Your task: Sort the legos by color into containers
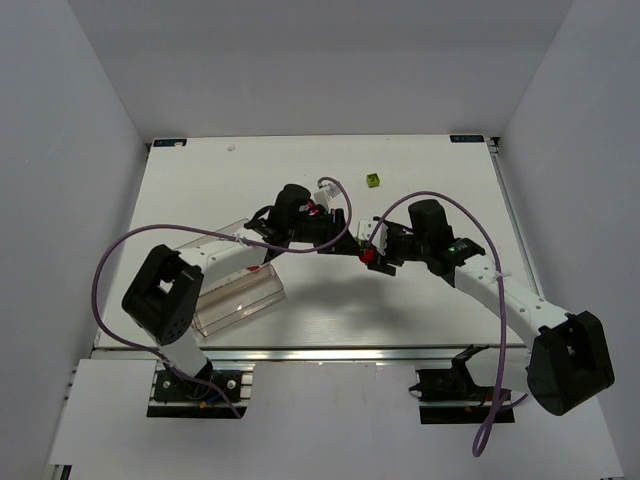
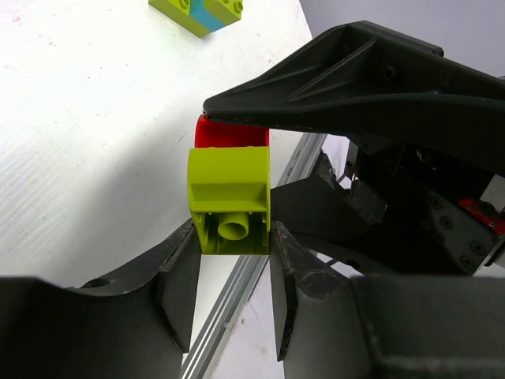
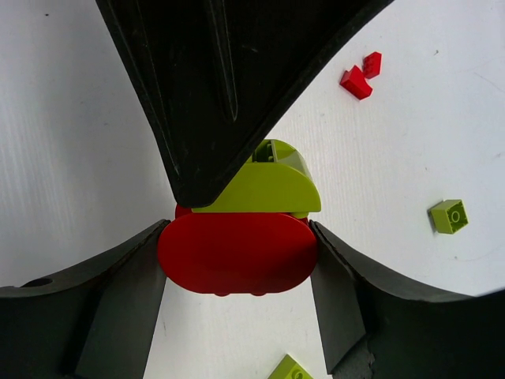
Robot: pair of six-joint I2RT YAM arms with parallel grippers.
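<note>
A lime-green brick [image 2: 229, 197] is joined to a red rounded brick [image 2: 231, 132], and both are held above the table. My left gripper [image 2: 230, 260] is shut on the lime-green brick. My right gripper [image 3: 237, 268] is shut on the red brick [image 3: 237, 253], with the lime-green one [image 3: 268, 189] just beyond it. In the top view the two grippers meet at mid-table, the left gripper [image 1: 350, 244] facing the right gripper [image 1: 373, 256]. The clear containers [image 1: 235, 292] lie at the left, partly hidden by my left arm.
A lime-green brick [image 1: 372, 181] lies toward the far edge. Two small red bits [image 3: 357, 79] lie on the table under the right wrist. A lime-green and cyan-blue stack [image 2: 197, 12] lies beyond the left gripper.
</note>
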